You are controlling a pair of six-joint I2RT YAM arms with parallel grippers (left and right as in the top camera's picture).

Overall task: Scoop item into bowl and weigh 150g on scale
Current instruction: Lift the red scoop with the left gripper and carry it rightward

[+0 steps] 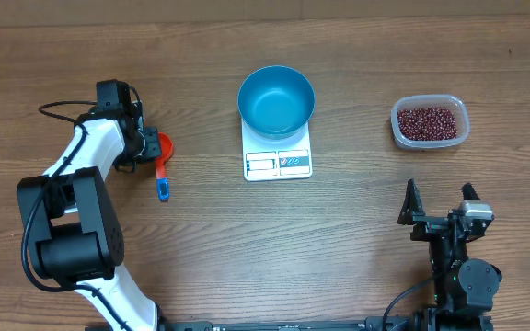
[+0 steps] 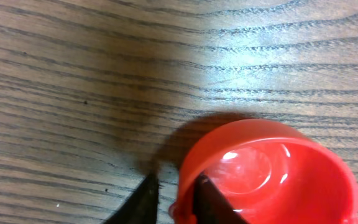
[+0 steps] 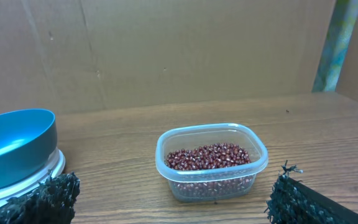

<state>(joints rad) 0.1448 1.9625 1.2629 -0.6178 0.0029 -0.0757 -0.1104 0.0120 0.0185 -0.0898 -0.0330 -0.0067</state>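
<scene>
Two arms split the job: left gripper, jaws narrow astride the rim of the red scoop, firm pinch unclear, likely to lift it; right gripper gapes wide near the tub of beans; blue bowl sits empty on the scale, ready for weighing.

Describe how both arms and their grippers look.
The left arm has white shells and black joints, with a black cable looping by its wrist. The right arm is black with a pale camera block. The left gripper and right gripper are black too.
</scene>
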